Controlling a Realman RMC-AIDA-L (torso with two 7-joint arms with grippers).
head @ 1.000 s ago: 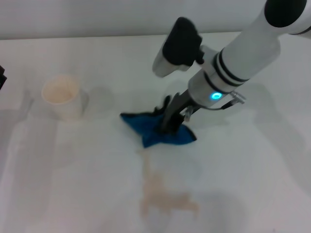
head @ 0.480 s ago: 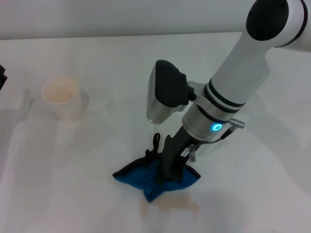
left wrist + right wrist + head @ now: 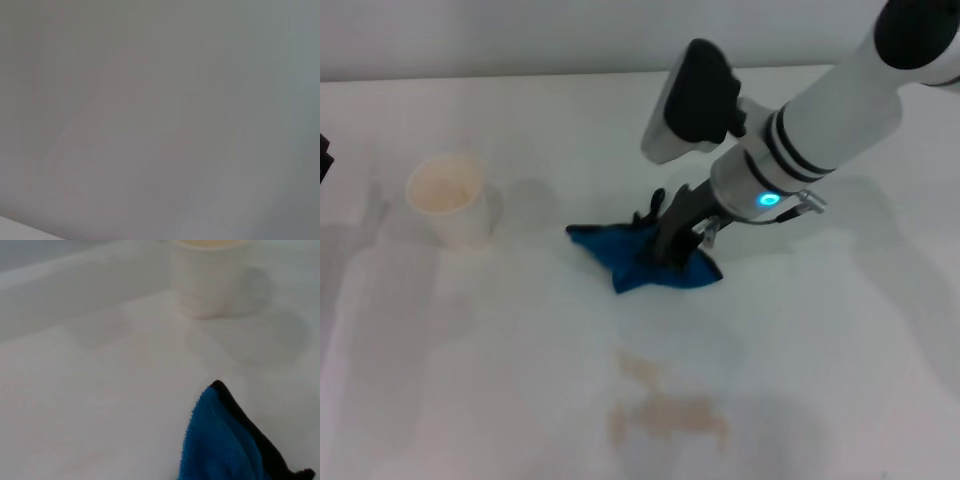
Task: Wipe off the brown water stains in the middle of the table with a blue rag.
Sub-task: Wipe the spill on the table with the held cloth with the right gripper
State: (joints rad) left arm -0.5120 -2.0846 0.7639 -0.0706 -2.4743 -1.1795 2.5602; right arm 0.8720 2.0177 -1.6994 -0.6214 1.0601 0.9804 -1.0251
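The blue rag (image 3: 640, 260) lies crumpled on the white table (image 3: 840, 340) near its middle, with its black loop sticking up at the far side. My right gripper (image 3: 668, 250) presses down into the rag and is shut on it. The brown water stains (image 3: 665, 405) are a pale tan patch on the table nearer to me than the rag, apart from it. In the right wrist view a corner of the blue rag (image 3: 220, 445) with its black edge shows on the table. The left gripper is out of view; its wrist view shows only a blank grey surface.
A cream paper cup (image 3: 448, 198) stands upright at the left of the table, and shows in the right wrist view (image 3: 207, 277) beyond the rag. A dark object (image 3: 324, 160) sits at the far left edge.
My right gripper has dragged the rag away from me, from over the stains back to the far side of them. The tan patch is uncovered again and looks smaller than a second ago.
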